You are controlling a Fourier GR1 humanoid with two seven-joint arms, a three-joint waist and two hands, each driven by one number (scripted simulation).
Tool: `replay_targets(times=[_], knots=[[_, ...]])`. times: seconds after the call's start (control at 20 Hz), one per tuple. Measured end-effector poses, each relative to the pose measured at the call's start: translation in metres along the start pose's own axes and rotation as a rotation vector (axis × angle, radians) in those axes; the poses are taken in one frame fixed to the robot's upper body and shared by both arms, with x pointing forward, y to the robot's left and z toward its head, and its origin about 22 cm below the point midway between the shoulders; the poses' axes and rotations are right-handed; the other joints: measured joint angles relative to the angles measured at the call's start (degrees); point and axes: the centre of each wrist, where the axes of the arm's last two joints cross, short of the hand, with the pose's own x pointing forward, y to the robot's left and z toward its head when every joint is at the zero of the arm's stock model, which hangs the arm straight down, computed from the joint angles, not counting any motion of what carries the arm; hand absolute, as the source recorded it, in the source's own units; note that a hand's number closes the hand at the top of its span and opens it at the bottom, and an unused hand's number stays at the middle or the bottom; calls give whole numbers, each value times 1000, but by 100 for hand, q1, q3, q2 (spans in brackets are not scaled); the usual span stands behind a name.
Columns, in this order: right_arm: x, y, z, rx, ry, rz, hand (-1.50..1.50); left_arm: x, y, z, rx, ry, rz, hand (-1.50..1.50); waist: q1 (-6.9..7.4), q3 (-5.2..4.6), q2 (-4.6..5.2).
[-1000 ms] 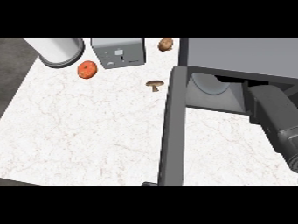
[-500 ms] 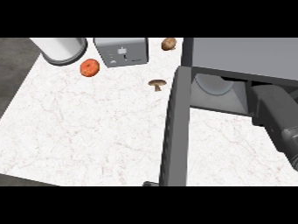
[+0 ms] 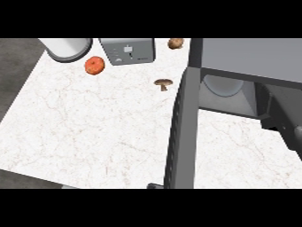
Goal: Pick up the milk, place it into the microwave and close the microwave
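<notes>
Our right hand is buried somewhere inside the microwave [image 3: 257, 57], so we honestly can't tell what its fingers are doing. Only the grey right forearm [image 3: 290, 119] is showing, running from the lower right edge into the opening. The left hand isn't showing up at all.

The milk itself is hard to pin down. There's a pale rounded shape just inside the microwave's opening, but that's the round glass turntable, not the milk.

The door [image 3: 183, 133] is hanging wide open, sticking out from the microwave's left front toward us, edge-on.

What we're worrying about:
- If the arm pulls back crooked, it may be catching the milk and tipping it.
- If we're swinging the door while the forearm is in the opening, it's just hitting the arm.
- The mushroom [image 3: 162, 83] is sitting just left of the door, so a sloppy swing could be knocking it.

The tomato [image 3: 94, 65], toaster [image 3: 128, 50] and white pot [image 3: 66, 48] are well left of the microwave, out of trouble.
</notes>
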Motion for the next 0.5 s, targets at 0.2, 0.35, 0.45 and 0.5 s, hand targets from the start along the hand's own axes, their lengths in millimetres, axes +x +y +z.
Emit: replay_targets(times=[0.2,0.35,0.45,0.5], knots=[[0,-3,-2,-17,5,46,-150,-1,2,-2,-5,4,-5,-150,44,-14,41],[9,-4,-9,-3,-30,-2,-150,-2,3,-3,-7,10,-12,-150,24,22,33],[11,-2,-10,35,-55,-42,-150,-3,3,-5,-9,15,-15,-150,5,57,30],[12,0,-10,60,-56,-54,-150,-4,3,-6,-14,15,-16,-150,16,66,29]])
